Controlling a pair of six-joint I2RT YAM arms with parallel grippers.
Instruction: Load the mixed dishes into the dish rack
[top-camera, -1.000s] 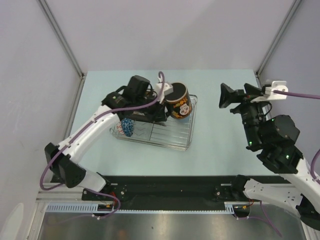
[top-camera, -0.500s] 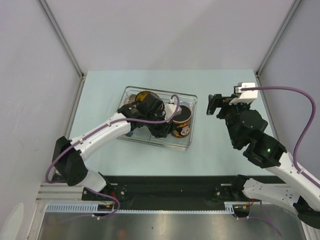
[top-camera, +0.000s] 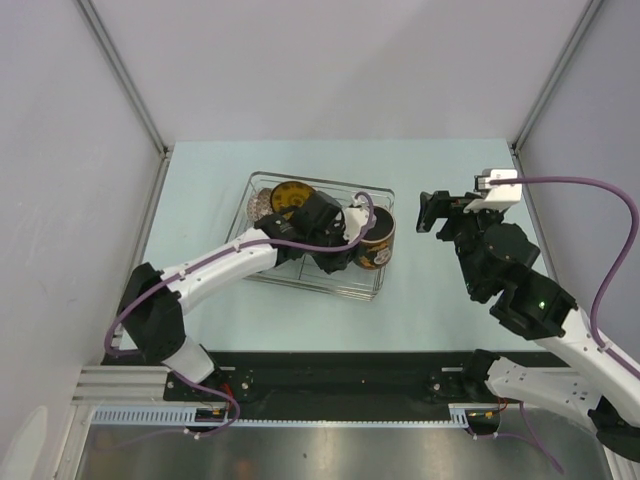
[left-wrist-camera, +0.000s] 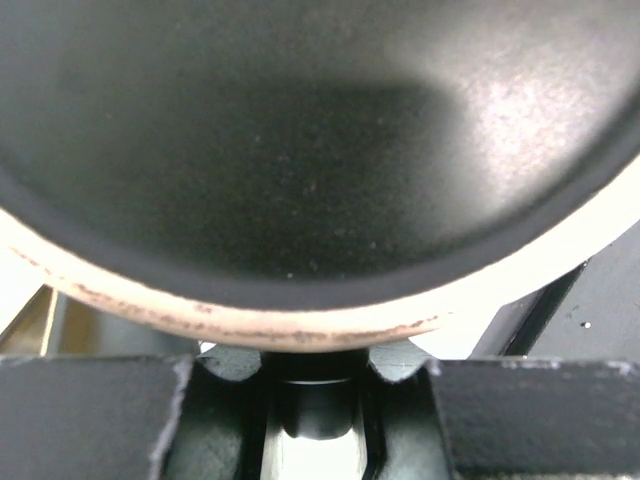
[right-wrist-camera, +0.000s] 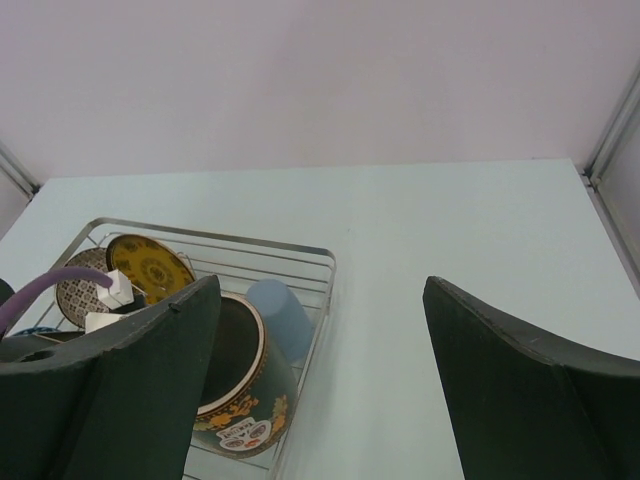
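In the wire dish rack (top-camera: 320, 288) mid-frame on the table (top-camera: 430, 300), the left gripper (top-camera: 353, 242) has its jaws clamped on one dark patterned cup (top-camera: 377, 240), hemmed in by one yellow-motif plate (top-camera: 290, 195), one patterned bowl (top-camera: 259, 203) and one light-blue cup (right-wrist-camera: 280, 315), while the right gripper (top-camera: 432, 212) hangs to the right, jaws apart.

Place: robotics lab test cell.
Enclosure: plain pale wall panels (top-camera: 330, 60) framed by aluminium posts (top-camera: 120, 75) close off the table (top-camera: 450, 300) at its far side and both flanks.
Rig: two robot arms (top-camera: 220, 268) on a black rail (top-camera: 340, 385) along the table's near edge, with purple cables (top-camera: 612, 205).
Props: wire dish rack (top-camera: 330, 287) on the table.
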